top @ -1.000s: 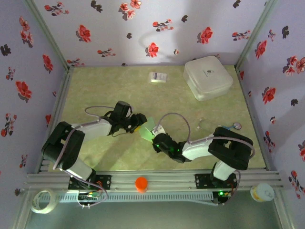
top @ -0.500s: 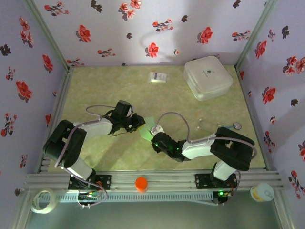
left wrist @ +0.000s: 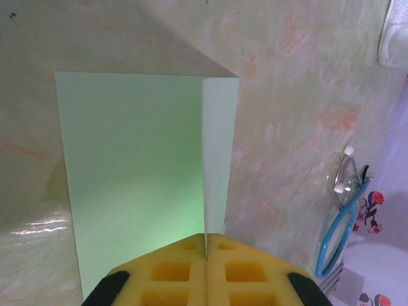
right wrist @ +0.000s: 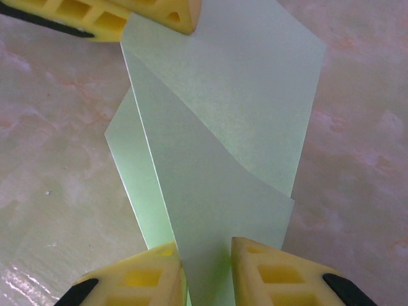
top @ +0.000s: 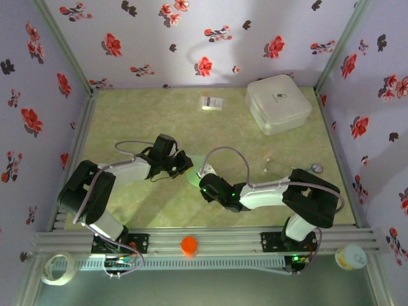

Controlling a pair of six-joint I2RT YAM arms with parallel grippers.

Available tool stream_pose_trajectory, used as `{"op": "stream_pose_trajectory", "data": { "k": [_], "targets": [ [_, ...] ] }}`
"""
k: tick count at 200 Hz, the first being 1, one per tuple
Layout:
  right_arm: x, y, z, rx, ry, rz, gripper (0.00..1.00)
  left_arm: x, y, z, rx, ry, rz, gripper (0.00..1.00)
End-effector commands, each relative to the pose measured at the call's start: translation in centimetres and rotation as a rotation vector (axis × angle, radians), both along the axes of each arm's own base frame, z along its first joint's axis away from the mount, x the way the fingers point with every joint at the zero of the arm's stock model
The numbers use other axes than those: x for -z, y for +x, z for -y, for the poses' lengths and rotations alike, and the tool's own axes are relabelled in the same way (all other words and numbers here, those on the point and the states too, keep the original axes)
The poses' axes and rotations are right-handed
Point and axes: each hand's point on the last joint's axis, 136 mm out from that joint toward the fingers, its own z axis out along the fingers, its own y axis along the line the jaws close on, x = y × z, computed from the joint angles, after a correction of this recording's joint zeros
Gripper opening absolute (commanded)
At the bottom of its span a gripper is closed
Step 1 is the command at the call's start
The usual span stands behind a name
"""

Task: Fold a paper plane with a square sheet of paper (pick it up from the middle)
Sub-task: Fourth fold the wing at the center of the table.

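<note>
As the right arm is seen shifted leftward from a second ago, the fold is now crowded from both sides. At the sheet's 9 o'clock, the left gripper [left wrist: 206,242] is clenched on the crease of the square sheet of paper [left wrist: 134,166], which is held partly folded near the middle of the table [top: 127,121]. At 5 o'clock, the right gripper [right wrist: 205,258] is parted astride a raised flap. Another crease is judged under way; no dart is formed yet.
</note>
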Motion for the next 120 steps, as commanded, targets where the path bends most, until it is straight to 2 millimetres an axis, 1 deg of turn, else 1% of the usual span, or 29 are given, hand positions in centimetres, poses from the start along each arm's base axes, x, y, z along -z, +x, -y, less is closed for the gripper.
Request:
{"op": "stream_pose_trajectory", "data": {
  "k": [1, 17, 92, 120],
  "targets": [
    [0.11, 0.06, 0.09, -0.01, -0.051, 0.003, 0.24, -1.54, 0.46, 0.1, 0.01, -0.013, 0.029, 0.05],
    [0.03, 0.05, 0.1, -0.01, -0.058, 0.001, 0.21, -1.66, 0.48, 0.12, 0.011, -0.014, 0.033, 0.06],
    [0.22, 0.08, 0.0, 0.002, -0.038, -0.004, 0.14, -1.58, 0.42, 0.05, 0.009, -0.011, 0.03, 0.05],
    [0.21, 0.11, 0.03, 0.01, -0.023, -0.001, 0.09, -1.64, 0.38, -0.09, 0.006, -0.004, 0.032, 0.09]
  ]
}}
